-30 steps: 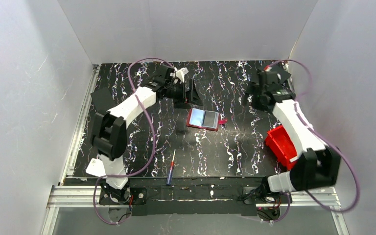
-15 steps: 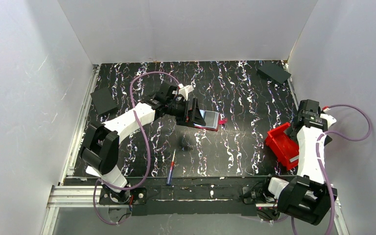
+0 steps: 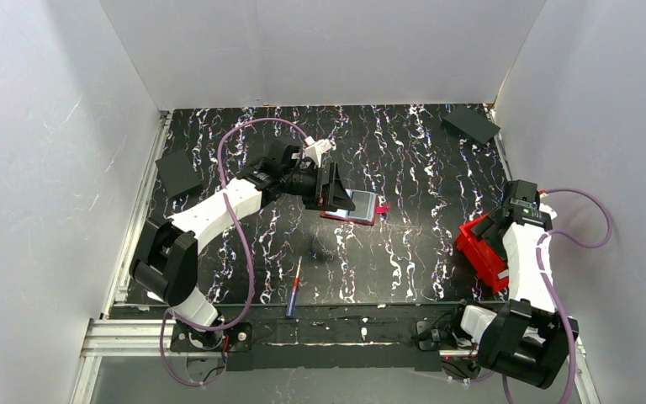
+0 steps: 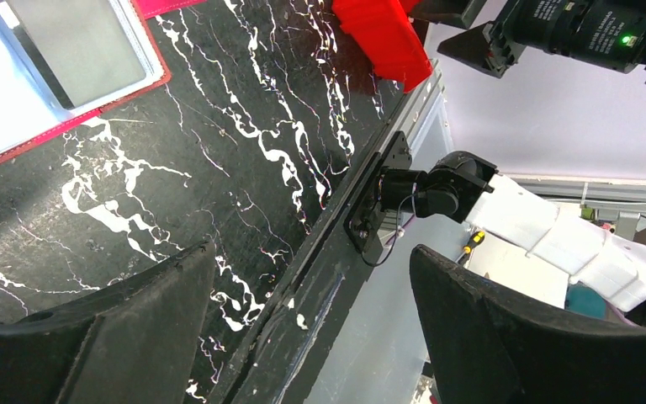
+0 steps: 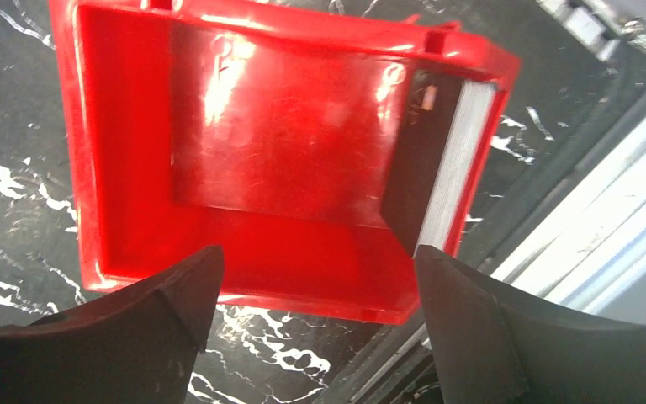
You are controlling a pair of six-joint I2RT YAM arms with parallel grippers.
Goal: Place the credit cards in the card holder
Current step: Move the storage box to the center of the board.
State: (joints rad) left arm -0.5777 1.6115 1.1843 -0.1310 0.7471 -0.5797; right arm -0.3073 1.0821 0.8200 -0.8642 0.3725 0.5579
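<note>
The card holder (image 3: 363, 207) lies open at the middle of the table, red with grey-blue pockets; it also shows in the left wrist view (image 4: 67, 50). My left gripper (image 3: 335, 188) hangs open over its left part, with nothing between the fingers (image 4: 311, 252). My right gripper (image 3: 495, 225) is open just above the red bin (image 3: 481, 252). In the right wrist view, a stack of credit cards (image 5: 452, 168) stands on edge against the bin's right wall (image 5: 261, 126), white edges showing. The right gripper (image 5: 318, 252) holds nothing.
Flat black squares lie at the far left (image 3: 177, 174) and far right corner (image 3: 469, 124). A red-and-blue screwdriver (image 3: 293, 290) lies near the front edge. White walls close in three sides. The bin sits close to the table's right rail.
The right arm swung back from the far right corner and now points down over the red bin. The left gripper moved nearer, onto the card holder's left part.
</note>
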